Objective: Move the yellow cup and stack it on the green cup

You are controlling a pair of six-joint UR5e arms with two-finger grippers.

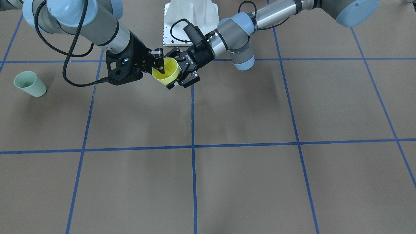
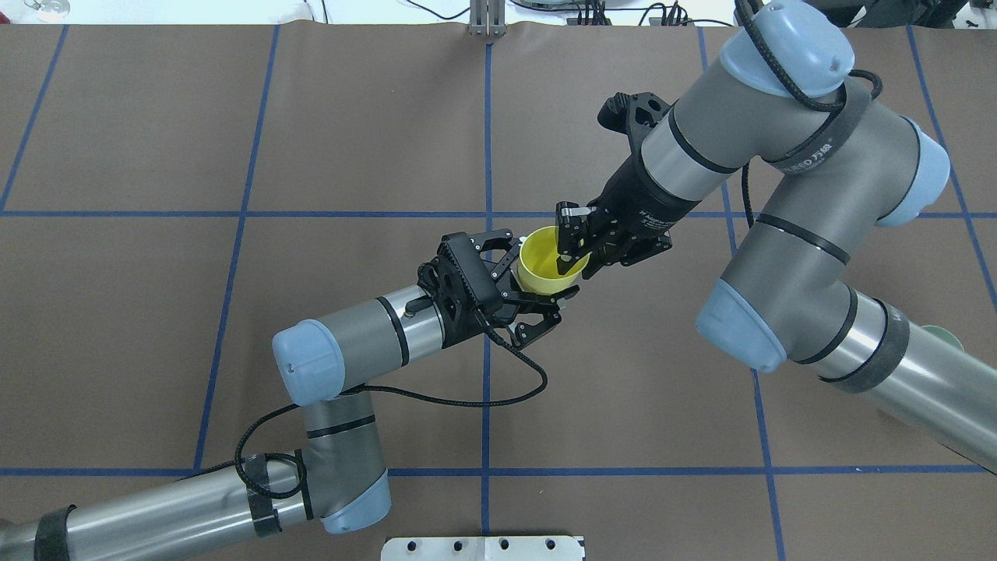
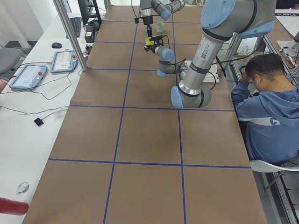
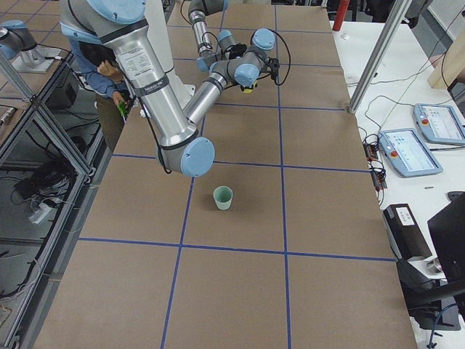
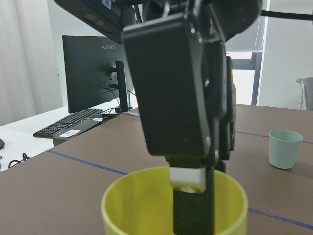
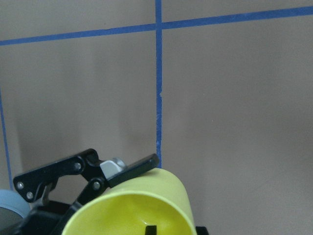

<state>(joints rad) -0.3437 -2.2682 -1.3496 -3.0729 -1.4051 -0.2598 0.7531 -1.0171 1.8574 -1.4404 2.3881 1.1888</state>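
Note:
The yellow cup (image 1: 167, 73) is held in the air above the middle of the table, tilted, its mouth open to the overhead view (image 2: 545, 265). My left gripper (image 2: 541, 269) has a finger against each side of the cup's body. My right gripper (image 2: 571, 245) is pinched on the cup's rim, with one finger inside the cup (image 5: 193, 210) and one outside. The green cup (image 1: 30, 84) stands upright on the table far out on my right side, apart from both grippers. It also shows in the exterior right view (image 4: 223, 197) and the left wrist view (image 5: 285, 148).
Blue tape lines (image 1: 193, 146) divide the brown table into squares. My white base plate (image 1: 190, 22) sits at the robot's edge. A seated operator (image 3: 266, 107) is beside the table. Side benches hold tablets (image 3: 28, 74) and a monitor (image 5: 93, 73).

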